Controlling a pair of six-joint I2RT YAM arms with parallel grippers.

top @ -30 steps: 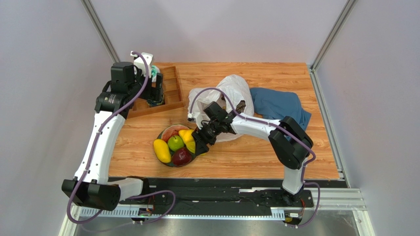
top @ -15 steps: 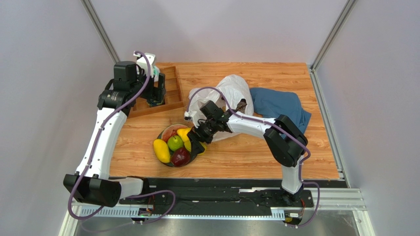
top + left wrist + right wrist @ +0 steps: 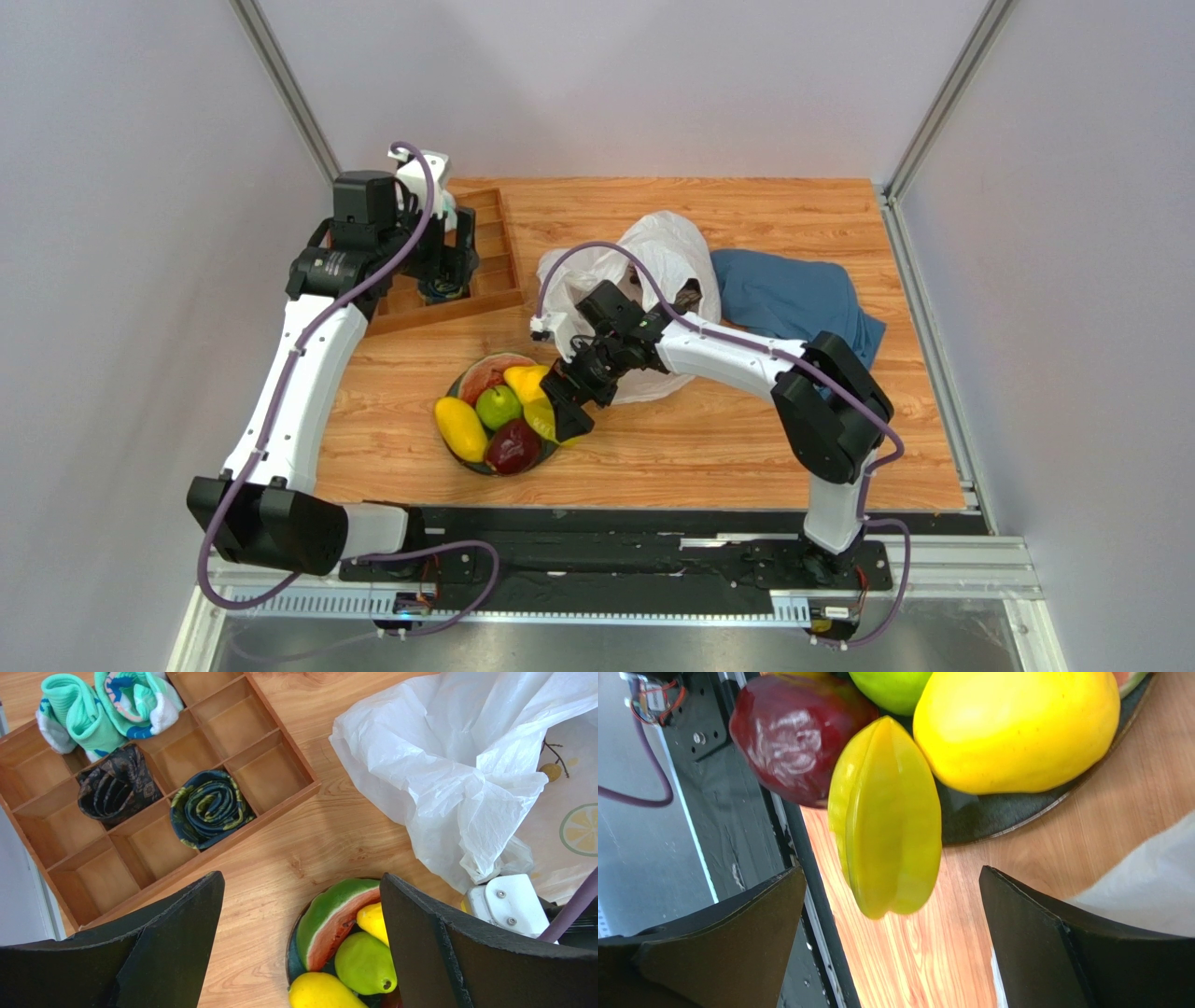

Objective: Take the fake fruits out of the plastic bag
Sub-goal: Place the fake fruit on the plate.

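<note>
Fruit sits heaped in a dark bowl (image 3: pixel 490 471) at the near-left of the table in the overhead view. The right gripper (image 3: pixel 568 409) hangs at the bowl's right rim, with the plastic bag (image 3: pixel 648 259) just behind it, a spot that suits a drop-off between bag and bowl. The left gripper (image 3: pixel 446 269) hovers well apart over a wooden divider tray (image 3: pixel 494 238), out of the traffic, and a dark blue cloth (image 3: pixel 793 297) touches the bag's right side. From the left wrist, the jaws stand wide apart with nothing between them, above rolled socks (image 3: pixel 207 808) in the tray's compartments. A watermelon slice (image 3: pixel 330 915) and a green apple (image 3: pixel 365 962) lie in the bowl. Beside it the bag is crumpled, and a thin twig with a tan bead shows there, perhaps a grape bunch not yet taken out. From the right wrist, the jaws are spread and a ribbed yellow fruit (image 3: pixel 889 815) lies between them untouched. It overlaps the bowl's edge beside a dark red fruit (image 3: pixel 794 735) and a yellow mango (image 3: pixel 1018 731). I judge this the release step; crowding at the rim could tip the piece onto the wood.
</note>
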